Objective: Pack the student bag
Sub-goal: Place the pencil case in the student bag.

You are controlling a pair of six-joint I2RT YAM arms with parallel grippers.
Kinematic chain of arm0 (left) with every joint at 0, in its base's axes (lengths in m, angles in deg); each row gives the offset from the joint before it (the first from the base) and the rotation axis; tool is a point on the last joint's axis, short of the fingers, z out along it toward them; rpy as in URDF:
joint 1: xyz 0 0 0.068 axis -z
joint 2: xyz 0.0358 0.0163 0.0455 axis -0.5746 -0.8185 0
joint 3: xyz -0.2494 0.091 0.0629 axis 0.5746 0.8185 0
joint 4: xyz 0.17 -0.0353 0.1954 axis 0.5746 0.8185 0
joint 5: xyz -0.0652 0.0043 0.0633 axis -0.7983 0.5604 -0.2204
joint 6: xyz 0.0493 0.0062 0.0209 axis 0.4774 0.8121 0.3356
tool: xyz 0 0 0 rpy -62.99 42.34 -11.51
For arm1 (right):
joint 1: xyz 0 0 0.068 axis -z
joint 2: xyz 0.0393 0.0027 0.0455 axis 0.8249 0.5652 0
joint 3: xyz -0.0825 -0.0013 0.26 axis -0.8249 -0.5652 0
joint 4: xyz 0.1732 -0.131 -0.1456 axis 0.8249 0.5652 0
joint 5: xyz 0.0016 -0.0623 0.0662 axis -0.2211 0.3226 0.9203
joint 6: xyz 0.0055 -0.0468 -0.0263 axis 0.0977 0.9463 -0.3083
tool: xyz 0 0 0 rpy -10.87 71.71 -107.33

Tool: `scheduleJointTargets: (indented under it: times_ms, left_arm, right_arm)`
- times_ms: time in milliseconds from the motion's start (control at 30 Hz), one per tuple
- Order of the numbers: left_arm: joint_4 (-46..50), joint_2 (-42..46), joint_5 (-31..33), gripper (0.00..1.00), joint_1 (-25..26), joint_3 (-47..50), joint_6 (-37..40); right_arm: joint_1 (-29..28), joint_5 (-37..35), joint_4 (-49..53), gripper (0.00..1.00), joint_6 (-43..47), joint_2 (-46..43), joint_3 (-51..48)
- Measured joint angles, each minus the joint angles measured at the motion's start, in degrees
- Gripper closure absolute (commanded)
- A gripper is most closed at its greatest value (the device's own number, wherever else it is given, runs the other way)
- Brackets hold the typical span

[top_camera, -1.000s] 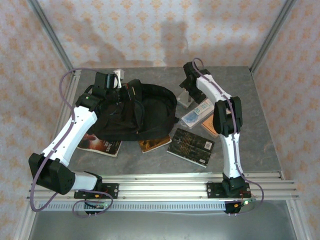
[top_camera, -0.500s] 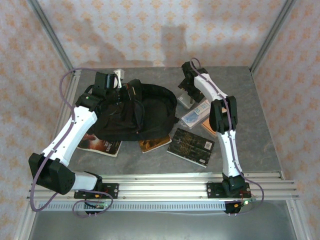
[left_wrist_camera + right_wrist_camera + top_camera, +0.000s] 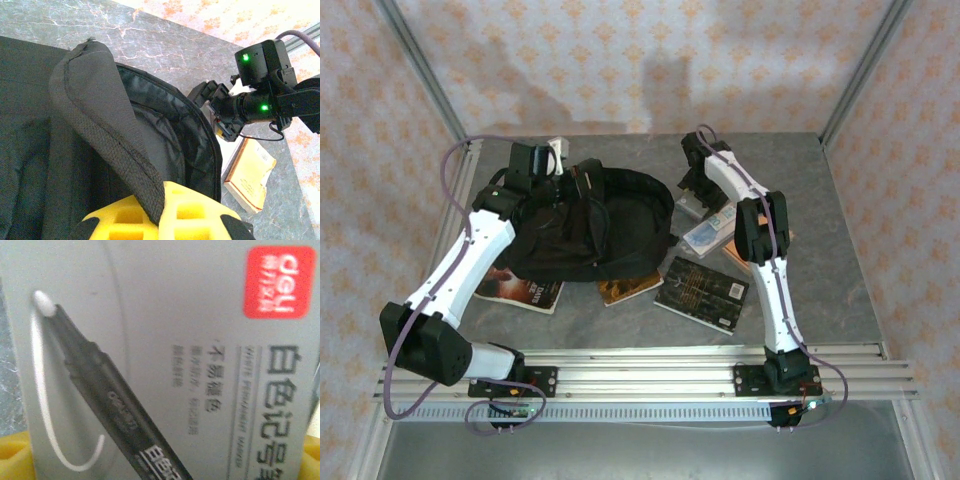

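The left claw is fully closed, its yellow pads pinching a thick stitched fold of the student bag. The bag lies slumped on the far left part of the grey marbled counter, just left of the right arm. The right claw stands wide, a yellow pad at either side of a grey marker box; whether the pads press on the box cannot be told. The right wrist view gives the box's face up close: a red logo at its upper right and a printed dark pen drawing a white curl. The top view gives the layout: a dark book near of the box, a brown book tucked under the bag's near edge, and another book under the left arm. The left wrist view looks across the bag's curved rim to the right arm's wrist, where green lights glow, with an orange-covered book on the counter beside it.
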Motion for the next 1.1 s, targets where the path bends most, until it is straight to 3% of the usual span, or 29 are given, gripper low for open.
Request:
scheduleJointTargets:
  times_ms: [133,500,700,933,1100]
  left_arm:
    - [-0.07,-0.17,-0.50,1.00,-0.07,0.00,-0.11]
    - [-0.24,-1.55,-2.64,1.00,-0.07,-0.68,-0.15]
    - [1.05,-4.09,-3.96,1.00,0.79,-4.76,0.13]
    - [5.75,-7.48,-3.58,1.00,6.84,-11.26,2.54]
    - [8.28,-9.18,-2.75,1.00,9.62,-13.57,4.07]
  right_arm:
    - [0.07,0.00,-0.42,0.28,0.24,-0.59,-0.85]
    - [0.11,-2.19,0.68,0.28,2.08,-5.14,-2.47]
    - [0.22,-5.07,0.04,0.28,2.78,-18.80,-9.51]
    - [0.04,-6.49,-4.66,0.28,3.76,-36.92,-22.75]
    - [-1.42,-6.21,-7.37,0.29,5.38,-44.15,-30.23]
